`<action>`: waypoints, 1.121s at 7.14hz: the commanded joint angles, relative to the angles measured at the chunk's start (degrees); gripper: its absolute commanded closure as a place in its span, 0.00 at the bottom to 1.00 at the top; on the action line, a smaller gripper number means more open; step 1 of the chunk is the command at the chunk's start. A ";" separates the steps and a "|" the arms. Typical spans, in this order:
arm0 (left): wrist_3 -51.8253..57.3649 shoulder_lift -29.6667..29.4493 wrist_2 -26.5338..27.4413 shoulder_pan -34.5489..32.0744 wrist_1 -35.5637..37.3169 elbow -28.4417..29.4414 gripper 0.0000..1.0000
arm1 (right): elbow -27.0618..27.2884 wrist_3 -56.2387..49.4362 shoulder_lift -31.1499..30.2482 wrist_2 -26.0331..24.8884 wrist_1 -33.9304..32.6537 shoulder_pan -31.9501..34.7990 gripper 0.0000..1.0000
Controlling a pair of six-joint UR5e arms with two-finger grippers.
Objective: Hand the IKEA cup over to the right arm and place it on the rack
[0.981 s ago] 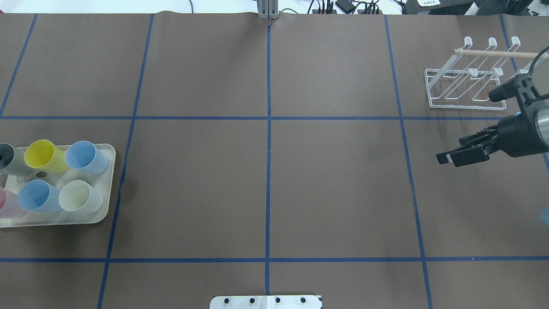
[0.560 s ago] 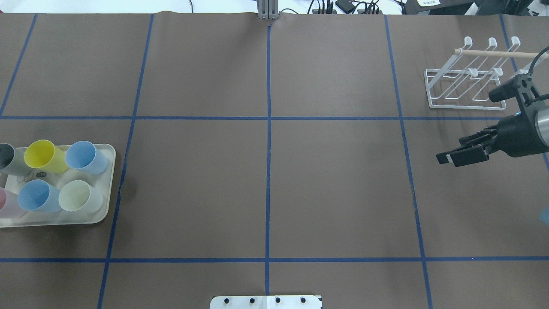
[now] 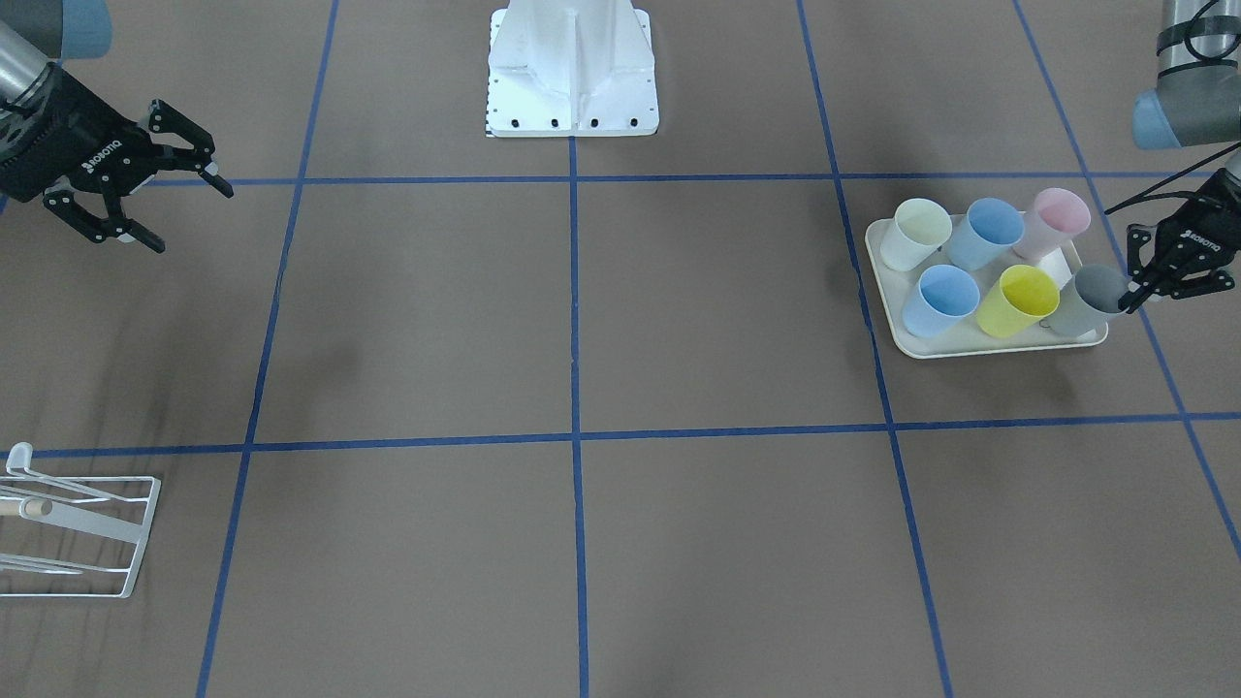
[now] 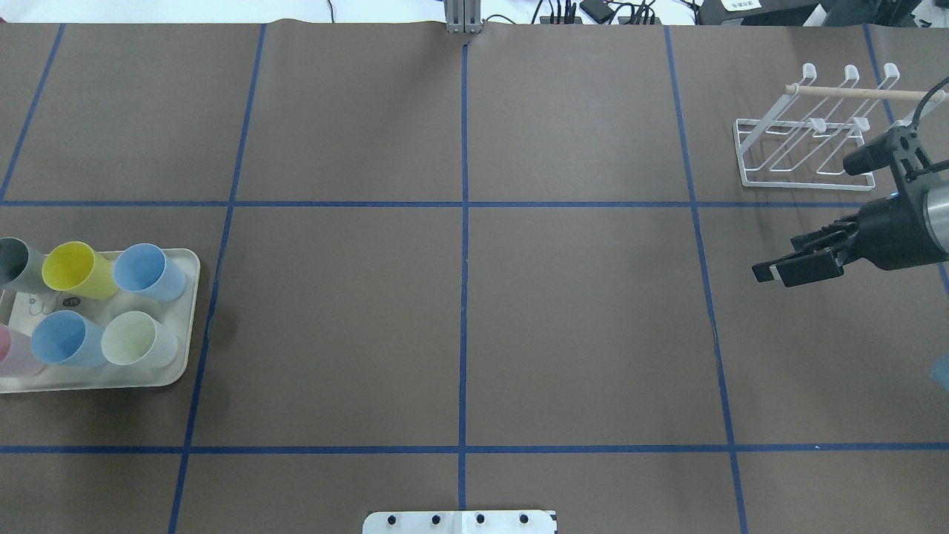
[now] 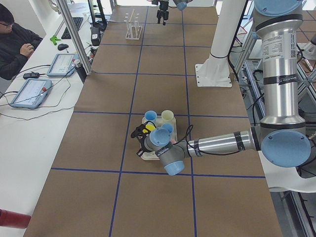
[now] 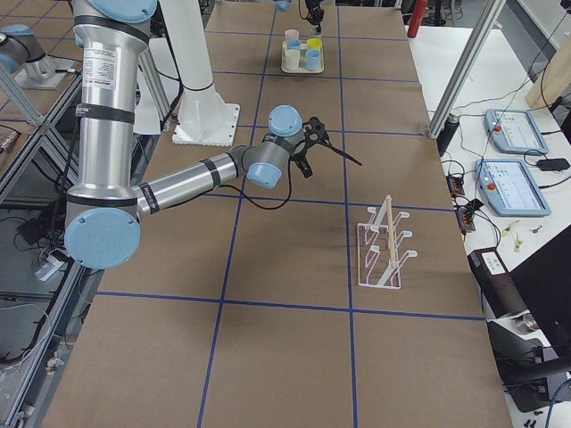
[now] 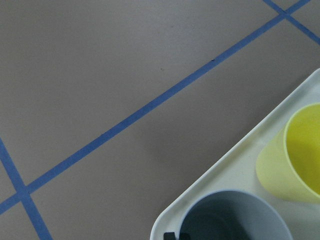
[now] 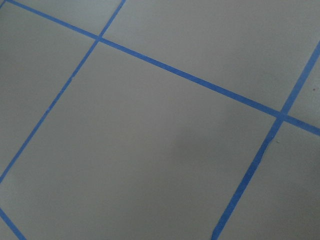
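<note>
Although six cups stand mouth-up on the cream tray (image 3: 921, 351) at the left end of the worktop (image 3: 679, 320), it is the grey cup (image 3: 1081, 301), at the tray's outer corner just beside the yellow cup (image 3: 1018, 301), that the left gripper (image 3: 1132, 296) has hold of; its jaws look pinched on the rim from the side away from the other cups; one finger (image 7: 171, 235) shows as a black tip at the lip in the wrist view, and the other is hidden. I judge the cup's long axis near upright, leaning a little outward, which leaves its body free for a second grasp; whether it is off the tray I cannot tell. The right gripper (image 3: 194, 221) hangs well apart at the opposite end, jaws spread and holding nothing, near the rack (image 4: 808, 141); the left gripper is plainly the nearer to the cup, and the whole middle of the worktop lies between cup and rack; the hand-over belongs there, I reckon. From overhead the left gripper is out of frame and the grey cup is cut by the edge; the front view clips the rack; the right wrist camera shows only brown worktop and blue tape (image 8: 190, 75).
</note>
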 commanded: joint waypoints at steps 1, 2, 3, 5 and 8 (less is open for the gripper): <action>0.09 -0.56 0.59 -3.37 -0.14 -1.31 1.00 | -1.84 0.00 4.13 -0.03 1.64 0.00 0.01; 0.18 -1.08 0.60 -7.84 0.11 -3.33 1.00 | -4.04 0.00 6.86 -0.03 3.39 -0.26 0.01; -0.77 -1.35 0.34 -8.58 0.38 -5.70 1.00 | -4.23 0.08 8.36 -0.11 3.67 -0.52 0.01; -16.93 -1.27 -0.02 -8.58 1.08 -13.05 1.00 | -5.98 0.00 15.81 -2.21 3.76 -3.24 0.01; -36.23 -1.27 -4.04 -7.88 0.82 -23.87 1.00 | -6.78 0.00 22.34 -18.09 4.99 -14.21 0.02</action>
